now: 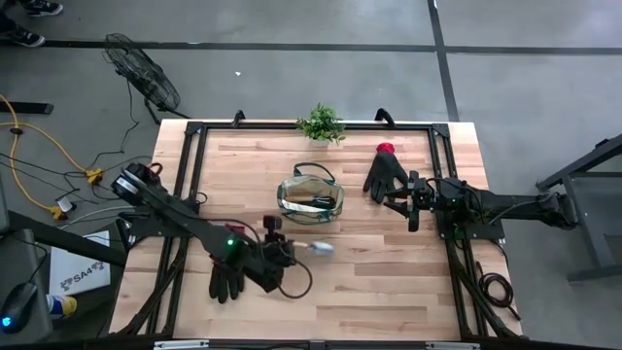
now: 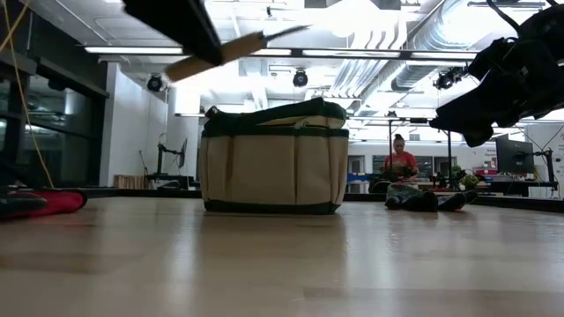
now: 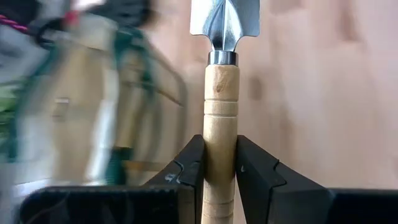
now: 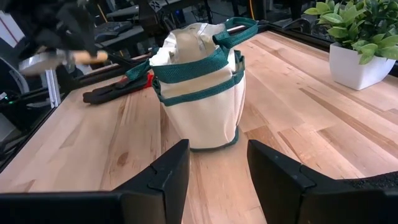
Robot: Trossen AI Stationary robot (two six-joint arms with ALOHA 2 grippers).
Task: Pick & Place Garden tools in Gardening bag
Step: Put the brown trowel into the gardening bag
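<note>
My left gripper (image 1: 290, 251) is shut on a wooden-handled metal trowel (image 3: 221, 93), held high above the table near the front and a little nearer than the gardening bag (image 1: 311, 199). The olive-khaki bag stands upright on its base at the table's middle, with a dark tool inside. One black glove (image 1: 228, 277) lies flat by my left arm. Another glove (image 1: 386, 173), with a red cuff, lies right of the bag. My right gripper (image 1: 413, 199) is open and empty beside that glove, facing the bag (image 4: 199, 87). My left gripper pinches the trowel's wooden handle (image 3: 221, 146) between its two fingers (image 3: 189, 168), one on each side. The trowel runs forward along the fingers, its blade (image 1: 319, 248) toward the table's right. It is lifted clear of the table, slightly tilted with the blade end higher (image 2: 229, 48).
A small green potted plant (image 1: 321, 122) stands at the table's far edge behind the bag. Black frame rails run along the table's left, right and far sides. Bare wood lies at the front right. A person (image 2: 401, 163) sits in the room far behind.
</note>
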